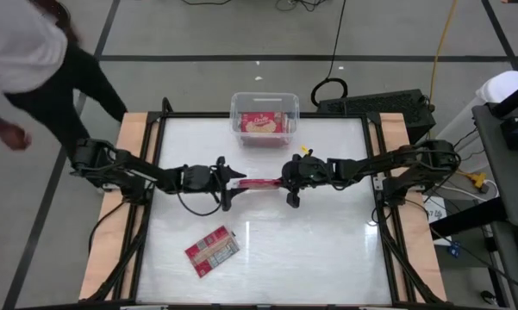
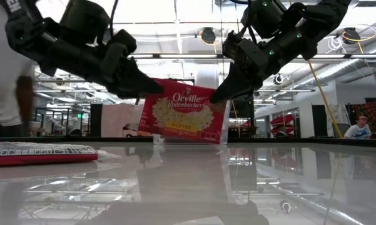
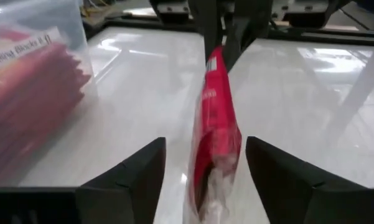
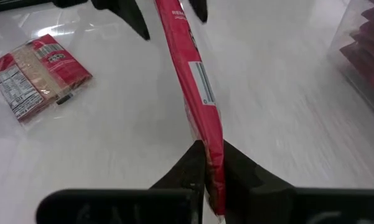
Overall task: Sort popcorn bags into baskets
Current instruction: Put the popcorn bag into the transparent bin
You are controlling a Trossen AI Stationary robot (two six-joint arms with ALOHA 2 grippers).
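A popcorn bag [image 1: 260, 183] hangs on edge above the middle of the table [image 1: 327, 250], spanning the gap between the two arms. The right gripper [image 4: 210, 163] has its jaws clamped on the bag's right end. The left gripper [image 3: 202, 168] sits at the left end with jaws apart, straddling the bag without pressing it.

The clear basket [image 1: 265, 102] stands at the far edge, near centre, already holding red packets. A second popcorn bag [image 1: 212, 251] lies flat, back face up, on the near left of the table.

Handling, as a judgement: the packet appears light, thin and flexible, with a slick film wrapper; it sags slightly between supports. Grip it across the flat faces near a short edge, where the sealed seam gives firmer purchase. A person stands beyond the far left corner.
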